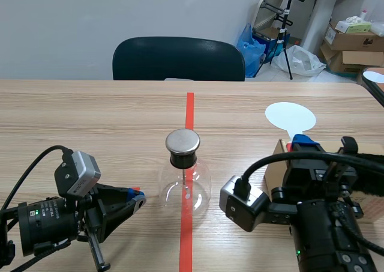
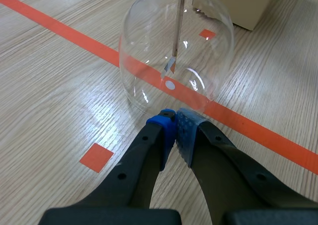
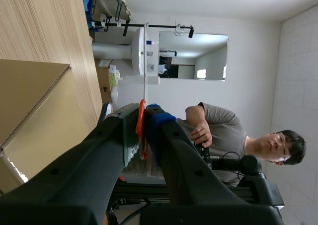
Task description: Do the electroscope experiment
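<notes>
Where the paddle is: the white paddle [image 1: 290, 116] stands out ahead of my right gripper [image 1: 303, 141], its round face beyond my fingertips and its orange handle [image 3: 141, 130] pinched between my two pads.
Right gripper: closed narrow on that handle, raised above the cardboard box [image 1: 271, 164] that lies under and beside it.
Left gripper [image 2: 175, 123]: pressed together on nothing, pads meeting, resting low near the table.
Electroscope [image 1: 185, 185]: the glass flask stands upright on the red tape line, just ahead of my left fingertips. I cannot tell whether they touch the glass. From my right gripper it is off to the left and apart.
Metal cap [image 1: 183, 141]: it tops the flask's neck, bare, with nothing near it yet.
Foil leaves [image 2: 169, 66]: they hang at the end of the rod inside the flask, close together as far as I can see.
Step in hand: I judge that the paddle is picked up and ready but not yet brought to the electroscope.
Next move: I think I must swing my right gripper leftward and bring the paddle's face near or onto the cap. That means keeping the handle level and clearing the box edge. My left gripper should keep off the flask so that it is not nudged.
</notes>
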